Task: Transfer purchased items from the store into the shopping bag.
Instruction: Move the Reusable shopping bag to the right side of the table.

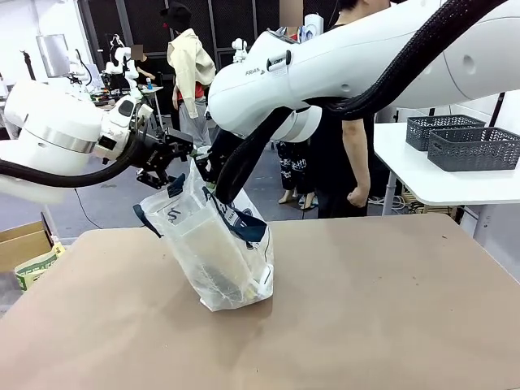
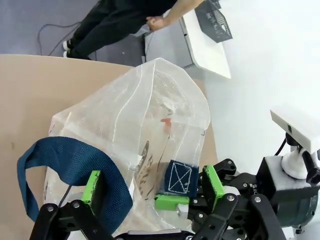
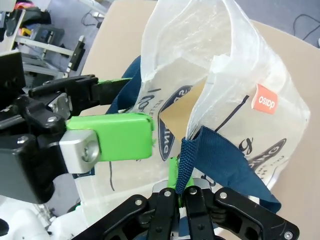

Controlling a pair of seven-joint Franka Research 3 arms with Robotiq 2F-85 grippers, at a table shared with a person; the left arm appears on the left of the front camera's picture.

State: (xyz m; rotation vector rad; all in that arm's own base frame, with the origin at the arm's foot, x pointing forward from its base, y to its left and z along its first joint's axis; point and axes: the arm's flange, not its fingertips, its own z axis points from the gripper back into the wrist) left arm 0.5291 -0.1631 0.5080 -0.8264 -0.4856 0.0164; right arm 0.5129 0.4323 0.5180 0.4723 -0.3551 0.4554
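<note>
Right gripper [image 3: 181,187] sits nearest in its wrist view, at 6 o'clock of the frame, jaws pressed together and pinching a navy handle [image 3: 220,165] of the shopping bag [image 3: 220,70] near the rim. Left gripper [image 2: 152,192] is just beside it, jaws spread wide, one green pad [image 2: 93,186] by the other navy handle [image 2: 70,165] and one by the bag's rim; from these views it grips nothing.

Step in hand, as I judge it: opening and holding up the bag mouth, with something boxy already inside. Shopping bag stands on the brown table [image 1: 390,309] at about 9 o'clock from table centre in the front view, leaning, its mouth lifted toward both grippers at 11 o'clock. Something pale shows through the bag wall low down; cannot tell what it is.

Next move likely calls for the left gripper to close on the loose handle or rim and pull it away from the right side, so the mouth spreads. Bag film is thin and floppy, so it could fold shut or tip if pulled unevenly.

Around: person [image 1: 345,138] standing at 12 o'clock beyond the far table edge, hand hanging down. White side table [image 1: 439,183] at 2 o'clock with two dark lattice baskets [image 1: 471,146]. Cardboard box [image 1: 20,244] at 9 o'clock off the table edge. Right arm's bulk and black cable [image 1: 390,77] cross above the bag, crowding access from above.
</note>
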